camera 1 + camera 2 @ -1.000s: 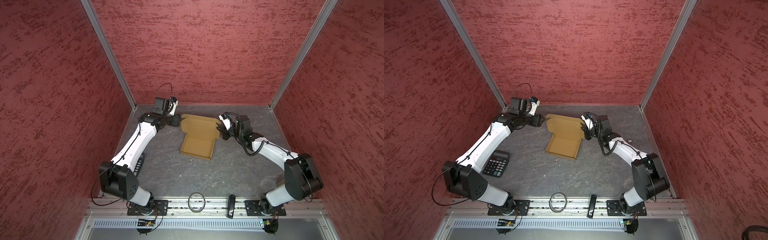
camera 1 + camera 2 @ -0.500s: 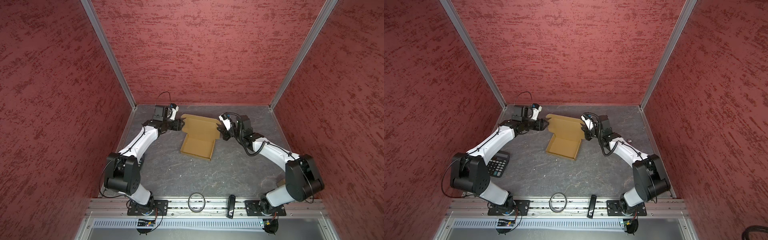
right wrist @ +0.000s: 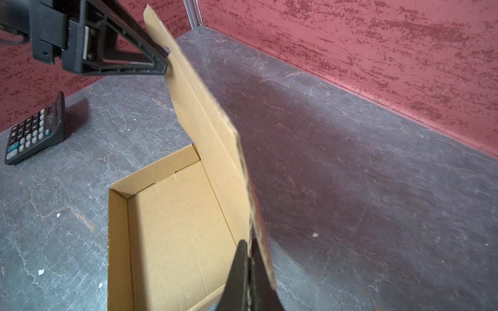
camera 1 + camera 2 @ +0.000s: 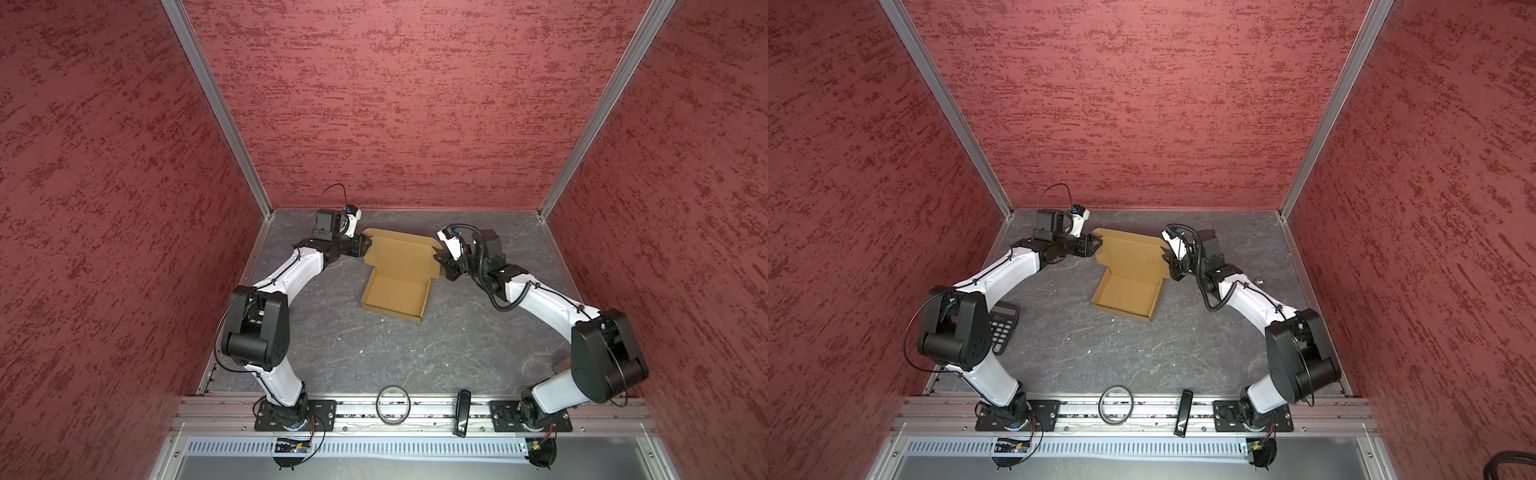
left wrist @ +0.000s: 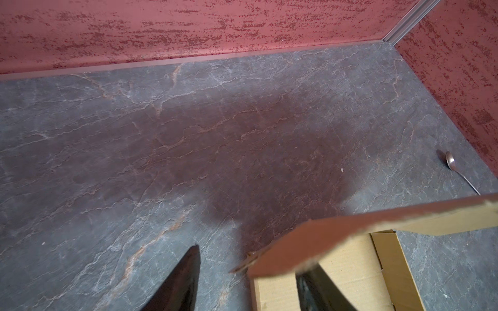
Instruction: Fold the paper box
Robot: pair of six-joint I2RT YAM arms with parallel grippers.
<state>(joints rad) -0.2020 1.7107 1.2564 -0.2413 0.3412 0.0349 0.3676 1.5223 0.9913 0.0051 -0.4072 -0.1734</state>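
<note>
The paper box is a tan cardboard tray (image 4: 395, 295) (image 4: 1127, 297) on the grey table, with its lid (image 4: 401, 253) (image 3: 204, 121) raised at the far side. My right gripper (image 4: 439, 259) (image 3: 249, 258) is shut on the lid's right edge. My left gripper (image 4: 367, 245) (image 5: 250, 269) is at the lid's left corner and stands open. In the left wrist view that corner (image 5: 296, 247) lies between the two dark fingers (image 5: 186, 269), nearer the inner one. In the right wrist view the left gripper's fingertips (image 3: 161, 64) touch the lid's far corner.
A black calculator (image 4: 1003, 328) (image 3: 35, 132) lies at the left beside the left arm. A spoon (image 5: 452, 164) (image 4: 1259, 281) lies near the right wall. A black ring (image 4: 393, 404) and a black bar (image 4: 462, 411) rest on the front rail. Red walls close three sides.
My left arm has swung its elbow inward and brought its gripper rightward onto the lid's left corner, its jaws narrowing a little. The right gripper and the box have stayed put.
</note>
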